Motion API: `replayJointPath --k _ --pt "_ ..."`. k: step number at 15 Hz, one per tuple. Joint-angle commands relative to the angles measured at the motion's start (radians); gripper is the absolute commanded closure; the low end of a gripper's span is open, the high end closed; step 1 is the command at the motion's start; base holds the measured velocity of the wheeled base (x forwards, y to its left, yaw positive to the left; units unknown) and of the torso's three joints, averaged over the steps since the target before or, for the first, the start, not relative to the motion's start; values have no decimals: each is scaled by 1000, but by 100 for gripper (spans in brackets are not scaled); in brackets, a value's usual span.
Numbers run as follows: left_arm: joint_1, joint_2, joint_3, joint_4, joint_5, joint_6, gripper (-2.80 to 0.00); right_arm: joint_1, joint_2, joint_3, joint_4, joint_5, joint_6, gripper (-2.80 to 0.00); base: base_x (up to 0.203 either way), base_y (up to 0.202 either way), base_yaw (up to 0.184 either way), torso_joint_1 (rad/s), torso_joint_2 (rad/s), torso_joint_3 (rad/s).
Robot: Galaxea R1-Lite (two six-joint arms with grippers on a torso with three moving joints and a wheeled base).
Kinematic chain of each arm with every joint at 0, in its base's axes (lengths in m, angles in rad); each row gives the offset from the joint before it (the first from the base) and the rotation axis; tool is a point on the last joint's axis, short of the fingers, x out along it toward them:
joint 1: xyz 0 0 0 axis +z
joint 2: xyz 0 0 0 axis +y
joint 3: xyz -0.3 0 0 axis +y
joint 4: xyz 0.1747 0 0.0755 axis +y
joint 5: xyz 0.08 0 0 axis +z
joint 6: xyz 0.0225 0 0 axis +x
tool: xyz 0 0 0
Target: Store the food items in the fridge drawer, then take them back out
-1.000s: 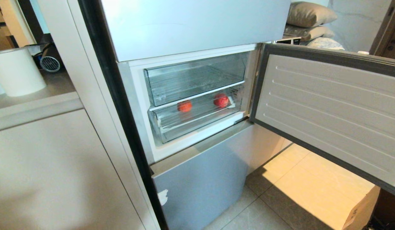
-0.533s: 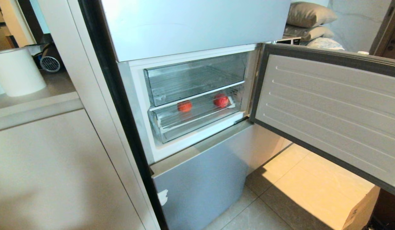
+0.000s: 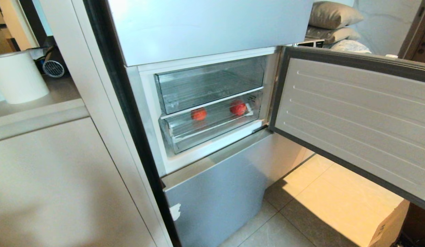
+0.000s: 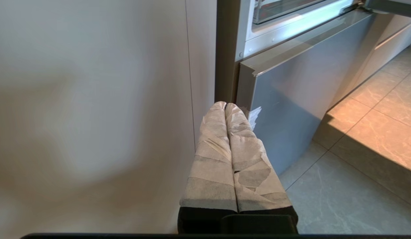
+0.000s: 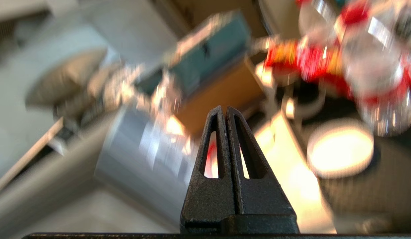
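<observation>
Fruits (image 3: 198, 114) (image 3: 238, 107) sit well apart in the drawer (image 3: 185, 132), stored, awaiting removal. Left pincer (image 4: 225, 105) hangs clenched, idle; right pincer (image 5: 224, 111) clenched, empty.

we see the fridge drawer (image 3: 185, 135), a wide, shallow, see-through plastic tray with a ribbed floor and a low clear front wall, sitting in the open fridge compartment, its front tilted slightly toward us. two round fruits rest inside it, well apart. the orange-red fruit (image 3: 198, 113) lies near the middle of the drawer floor. the deeper red fruit (image 3: 238, 107) lies toward the right rear corner, close to the drawer's right wall.
</observation>
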Motion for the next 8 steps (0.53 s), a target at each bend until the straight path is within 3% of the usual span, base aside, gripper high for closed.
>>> replayJointPath --k 1,3,8 --pt "2 0 0 0 0 0 0 -96 138 -79 -28 65 50 0 0 0 0 0 0 0" --pt "1 0 2 0 0 0 0 -132 216 -127 -26 153 90 0 0 0 0 0 0 0" --pt "1 0 0 0 0 0 0 -156 372 -267 50 471 327 0 0 0 0 0 0 0"
